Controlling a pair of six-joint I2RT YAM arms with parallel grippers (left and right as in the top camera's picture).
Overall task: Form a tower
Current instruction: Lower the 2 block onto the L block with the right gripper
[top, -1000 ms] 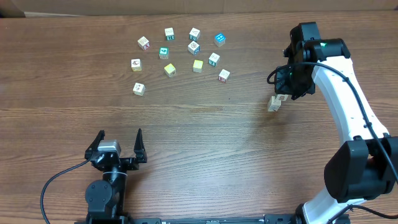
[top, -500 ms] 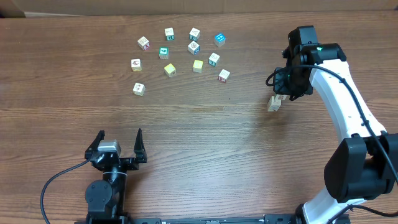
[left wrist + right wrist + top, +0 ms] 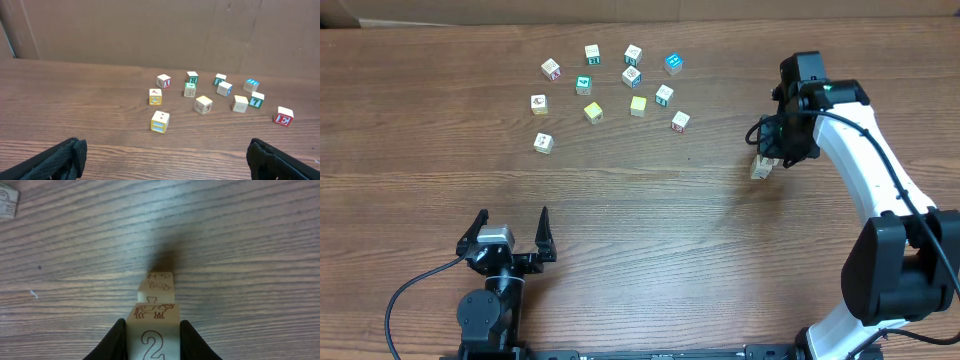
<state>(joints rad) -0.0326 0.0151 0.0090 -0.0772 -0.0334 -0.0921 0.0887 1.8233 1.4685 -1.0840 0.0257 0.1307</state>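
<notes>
Right tool [image 3: 153, 326] is clenched on a pale wooden cube with a brown 2 [image 3: 152, 342], directly over the narrow tower of small pale wooden picture cubes [image 3: 760, 169] at about 3 o'clock on the brown wooden worktop [image 3: 650, 230]. Left tool [image 3: 513, 215] sits released at 7 o'clock.

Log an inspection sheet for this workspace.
Surface: brown wood-grain table.
Job's things: tower standing at the right; numbered cube held at its top, contact unclear.
Clutter: twelve loose cubes scattered on the far side.
Grippers: right gripper shut on the numbered cube; left gripper open, near the front.
Cables: black cable at the left arm's base; second cable along the right arm.
Surroundings: cardboard wall behind the table.
</notes>
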